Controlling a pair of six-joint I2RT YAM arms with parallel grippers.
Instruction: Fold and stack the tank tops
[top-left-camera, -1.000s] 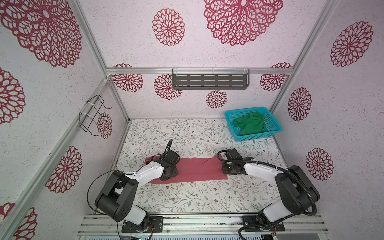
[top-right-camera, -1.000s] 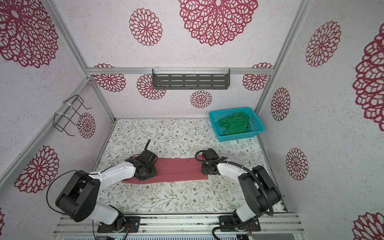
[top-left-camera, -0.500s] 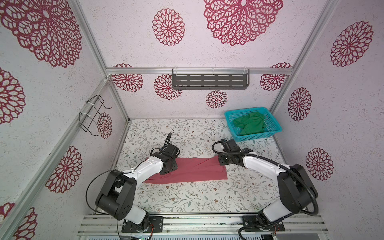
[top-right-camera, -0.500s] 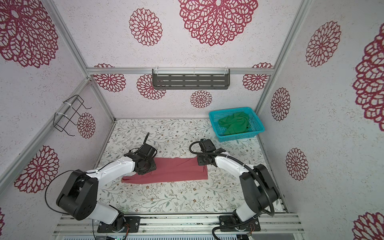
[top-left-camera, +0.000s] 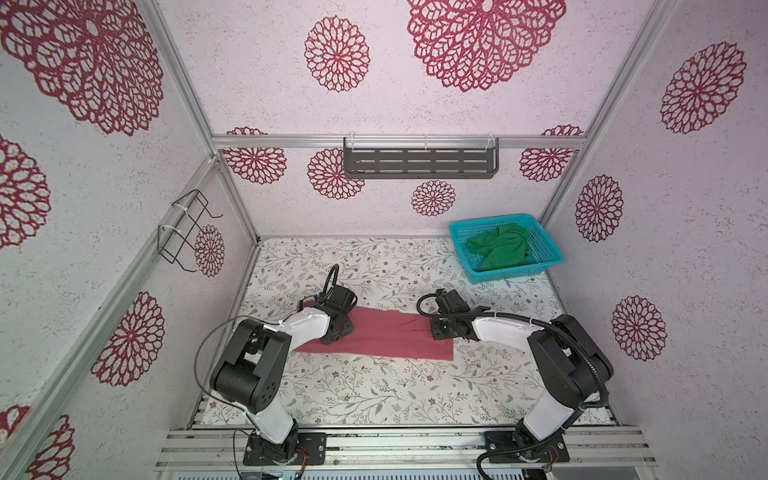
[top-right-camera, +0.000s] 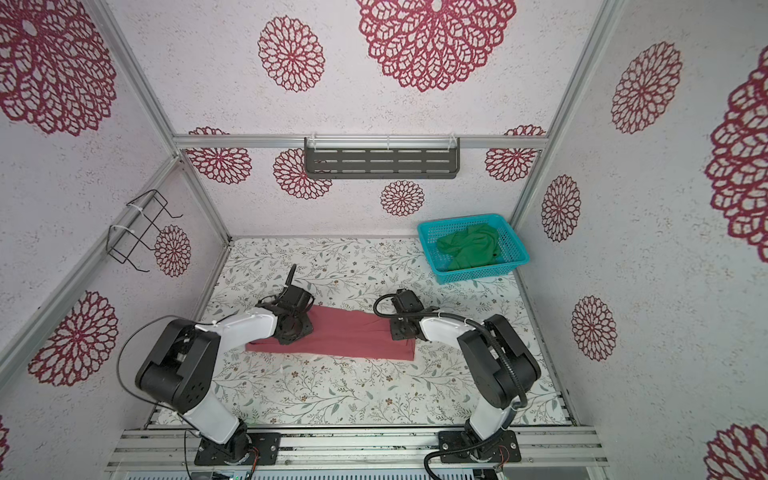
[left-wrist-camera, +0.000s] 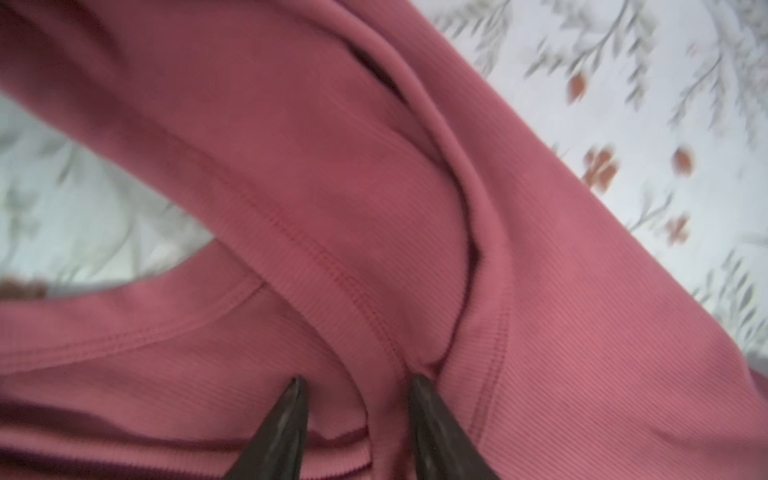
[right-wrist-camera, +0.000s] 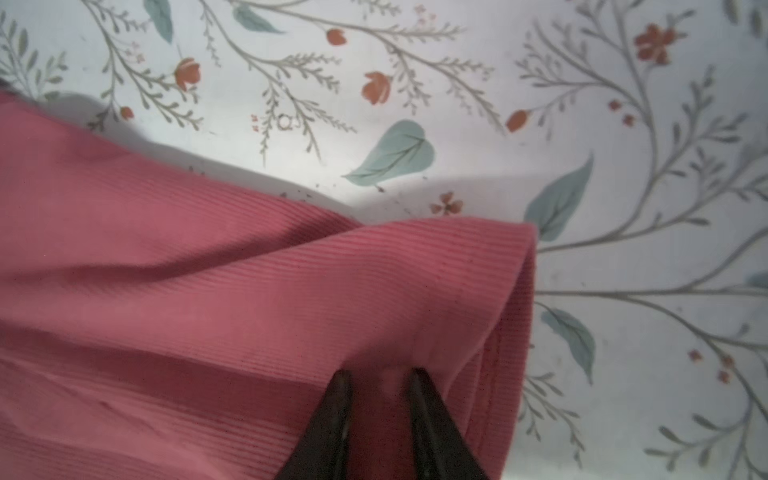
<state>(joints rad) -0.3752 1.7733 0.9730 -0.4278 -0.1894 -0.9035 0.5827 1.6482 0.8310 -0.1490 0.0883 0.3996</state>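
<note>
the pink tank top (top-left-camera: 386, 336) was stretched as a partly folded strip across the middle of the tabletop (top-left-camera: 374, 386), its ends touched by the part-open left fingers (left-wrist-camera: 286, 424) and right fingers (right-wrist-camera: 332, 419). the green tank top (top-left-camera: 498, 251) was seen crumpled in the basket (top-left-camera: 515, 273) at the far right corner, so its folding and the stacking were judged undone.

Colours: pink-red tank top (top-left-camera: 386, 338); green tank top (top-left-camera: 498, 251); turquoise basket (top-left-camera: 519, 271); floral tabletop (top-left-camera: 374, 395).

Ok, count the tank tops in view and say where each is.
2. The pink-red tank top lies on the table; the green tank top sits crumpled in the turquoise basket. Another could hide under it.
</note>
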